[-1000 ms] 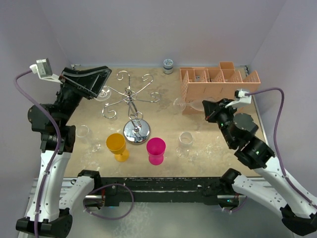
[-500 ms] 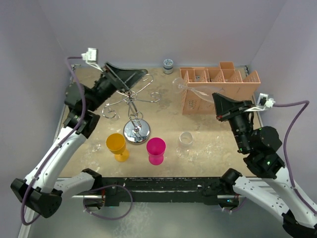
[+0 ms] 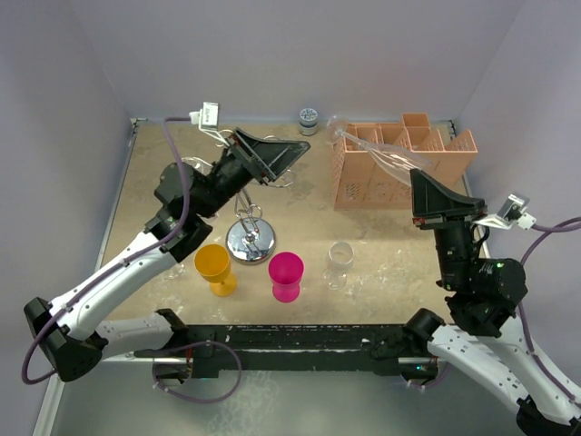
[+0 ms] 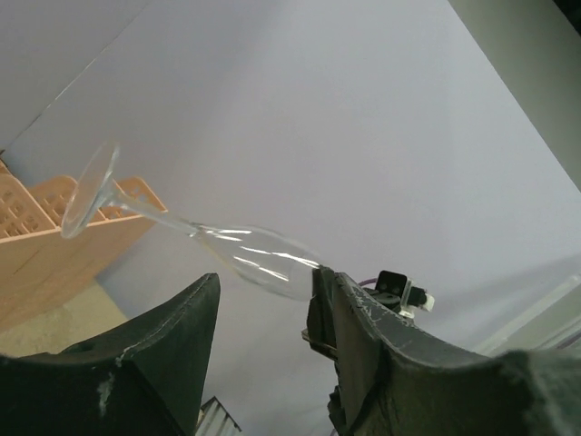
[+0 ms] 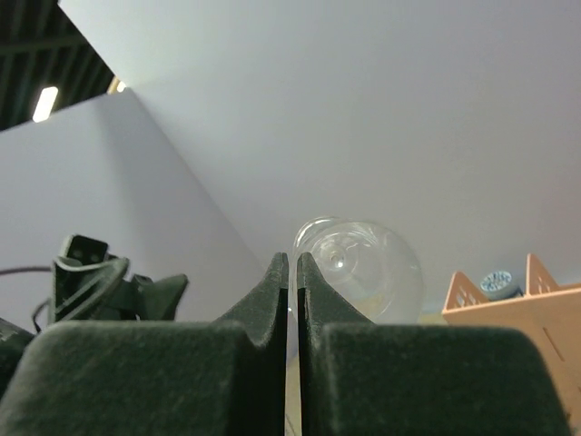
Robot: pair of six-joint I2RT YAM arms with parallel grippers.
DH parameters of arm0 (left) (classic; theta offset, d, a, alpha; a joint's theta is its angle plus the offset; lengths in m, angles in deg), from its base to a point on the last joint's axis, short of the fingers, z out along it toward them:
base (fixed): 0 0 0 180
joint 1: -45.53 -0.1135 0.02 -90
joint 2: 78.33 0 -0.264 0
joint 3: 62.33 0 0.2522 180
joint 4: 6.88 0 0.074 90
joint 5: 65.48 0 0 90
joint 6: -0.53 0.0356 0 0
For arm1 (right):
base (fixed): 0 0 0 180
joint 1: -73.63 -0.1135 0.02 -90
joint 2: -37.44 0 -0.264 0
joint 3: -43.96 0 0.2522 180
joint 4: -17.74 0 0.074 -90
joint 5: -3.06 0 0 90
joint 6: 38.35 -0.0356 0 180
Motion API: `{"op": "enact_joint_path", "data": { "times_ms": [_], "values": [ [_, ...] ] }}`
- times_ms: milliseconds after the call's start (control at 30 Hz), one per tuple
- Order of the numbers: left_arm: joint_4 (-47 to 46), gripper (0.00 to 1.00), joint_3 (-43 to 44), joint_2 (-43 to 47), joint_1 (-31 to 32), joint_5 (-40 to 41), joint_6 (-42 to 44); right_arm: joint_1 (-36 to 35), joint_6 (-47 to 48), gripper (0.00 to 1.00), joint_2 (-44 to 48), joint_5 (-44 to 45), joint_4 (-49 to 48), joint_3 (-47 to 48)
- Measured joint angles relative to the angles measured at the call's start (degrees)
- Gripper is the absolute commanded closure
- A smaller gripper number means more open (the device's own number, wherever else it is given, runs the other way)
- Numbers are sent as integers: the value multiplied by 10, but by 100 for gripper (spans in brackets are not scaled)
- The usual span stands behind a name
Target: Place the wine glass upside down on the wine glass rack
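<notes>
Gripping wine glass (image 4: 259, 259) by its bowl between closed right fingers (image 5: 259, 304); left fingers (image 4: 172, 336) apart, empty, glass beyond them.

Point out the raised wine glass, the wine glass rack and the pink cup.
wine glass (image 4: 259, 257), left wrist view, on its bowl.
wine glass rack (image 3: 251, 241), top view, on its round base.
pink cup (image 3: 287, 267), top view, on its open mouth.
</notes>
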Motion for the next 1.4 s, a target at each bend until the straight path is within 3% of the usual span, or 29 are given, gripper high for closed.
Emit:
{"op": "enact_joint_path", "data": {
  "times_ms": [400, 867, 1133, 1400],
  "values": [
    [26, 50, 63, -118, 111, 214, 9, 0, -38, 100, -10, -3, -150, -34],
    [-69, 51, 63, -168, 126, 363, -53, 0, -99, 100, -13, -39, -203, -78],
    [-121, 64, 62, -179, 144, 432, -83, 0, -107, 100, -8, -55, -205, -79],
    [-142, 66, 55, -193, 144, 462, -131, 0, -111, 100, -7, -68, -196, -89]
  ]
}}
